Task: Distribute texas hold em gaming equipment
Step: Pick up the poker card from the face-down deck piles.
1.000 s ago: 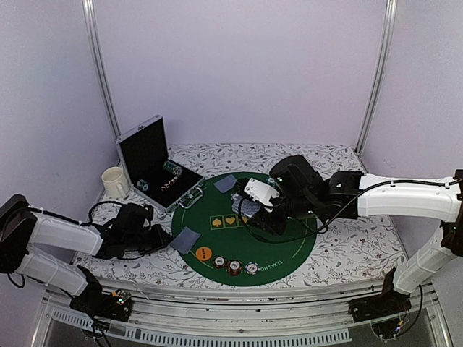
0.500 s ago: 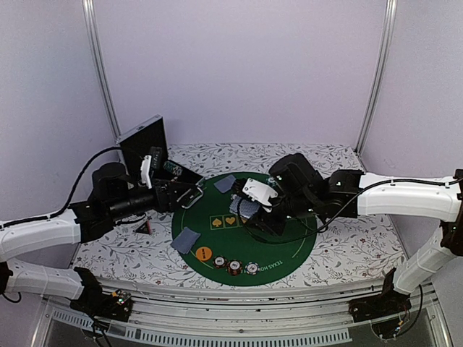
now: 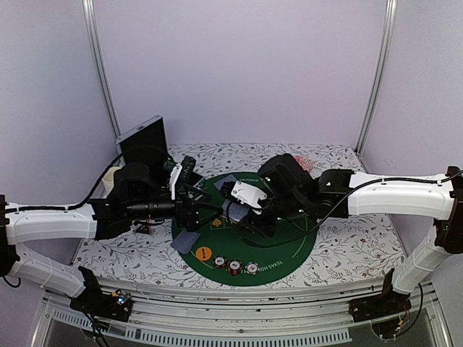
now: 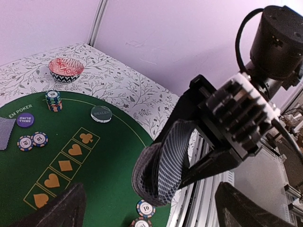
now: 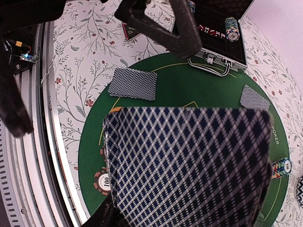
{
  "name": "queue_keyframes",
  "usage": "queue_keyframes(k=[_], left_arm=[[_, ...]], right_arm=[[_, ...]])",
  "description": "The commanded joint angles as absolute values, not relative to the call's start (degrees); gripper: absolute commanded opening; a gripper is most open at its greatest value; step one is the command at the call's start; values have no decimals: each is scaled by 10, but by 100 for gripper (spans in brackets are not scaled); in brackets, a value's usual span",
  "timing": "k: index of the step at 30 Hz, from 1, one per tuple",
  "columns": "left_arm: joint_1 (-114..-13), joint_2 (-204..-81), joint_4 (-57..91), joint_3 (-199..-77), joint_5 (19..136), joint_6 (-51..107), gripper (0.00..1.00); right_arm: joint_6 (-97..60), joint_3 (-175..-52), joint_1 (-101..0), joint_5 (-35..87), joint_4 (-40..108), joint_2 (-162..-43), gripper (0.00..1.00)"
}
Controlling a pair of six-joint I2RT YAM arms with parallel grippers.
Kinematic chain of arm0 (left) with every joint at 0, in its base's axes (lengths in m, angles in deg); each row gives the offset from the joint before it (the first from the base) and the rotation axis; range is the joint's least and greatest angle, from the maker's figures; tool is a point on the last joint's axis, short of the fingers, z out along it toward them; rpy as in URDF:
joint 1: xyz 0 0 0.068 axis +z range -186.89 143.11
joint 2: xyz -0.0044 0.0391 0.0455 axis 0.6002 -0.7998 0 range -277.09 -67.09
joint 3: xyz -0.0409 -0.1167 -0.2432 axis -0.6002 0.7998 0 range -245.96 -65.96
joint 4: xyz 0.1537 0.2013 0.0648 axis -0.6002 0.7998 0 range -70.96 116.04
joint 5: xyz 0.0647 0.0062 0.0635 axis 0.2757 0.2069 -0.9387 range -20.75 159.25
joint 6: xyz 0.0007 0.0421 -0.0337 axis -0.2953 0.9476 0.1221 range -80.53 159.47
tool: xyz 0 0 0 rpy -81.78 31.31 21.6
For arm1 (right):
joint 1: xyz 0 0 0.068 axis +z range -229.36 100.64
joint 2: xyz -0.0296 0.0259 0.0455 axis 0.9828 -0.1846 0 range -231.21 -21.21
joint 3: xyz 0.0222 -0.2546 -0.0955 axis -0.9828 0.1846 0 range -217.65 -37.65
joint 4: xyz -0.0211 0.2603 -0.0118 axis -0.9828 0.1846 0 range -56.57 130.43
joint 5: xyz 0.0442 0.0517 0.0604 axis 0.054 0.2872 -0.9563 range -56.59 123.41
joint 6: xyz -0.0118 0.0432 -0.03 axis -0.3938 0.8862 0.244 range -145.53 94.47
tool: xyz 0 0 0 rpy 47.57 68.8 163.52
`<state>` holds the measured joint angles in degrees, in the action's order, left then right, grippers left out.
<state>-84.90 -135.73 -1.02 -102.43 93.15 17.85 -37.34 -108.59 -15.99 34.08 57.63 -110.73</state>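
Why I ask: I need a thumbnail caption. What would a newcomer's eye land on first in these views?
The right gripper, over the middle of the round green poker mat, pinches a deck of cards bowed into a curve. The left gripper faces it from the left, fingers spread wide and empty. At the table's back left corner stands an open metal case with chips inside.

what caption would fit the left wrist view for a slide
Open left gripper faces the right gripper clamping a bowed deck of cards above the green poker mat.
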Motion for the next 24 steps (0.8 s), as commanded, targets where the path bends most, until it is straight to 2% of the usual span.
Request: queue_keyframes(k=[1,10,18,24], left_arm=[[-854,-1384,0,-1064,901,202,94],[-863,-1425,45,-1097,860,224,84],[-863,-1389,50,-1077,778,231,77],[-863,-1374,48,-1067,789,230,76]], right_arm=[[-380,-1112,-152,331,577,-1120,44],[-385,-1119,-148,325,576,-1124,44],[-387,-1106,-148,334,574,-1112,44],[-386,-1098,-148,337,572,-1107,44]])
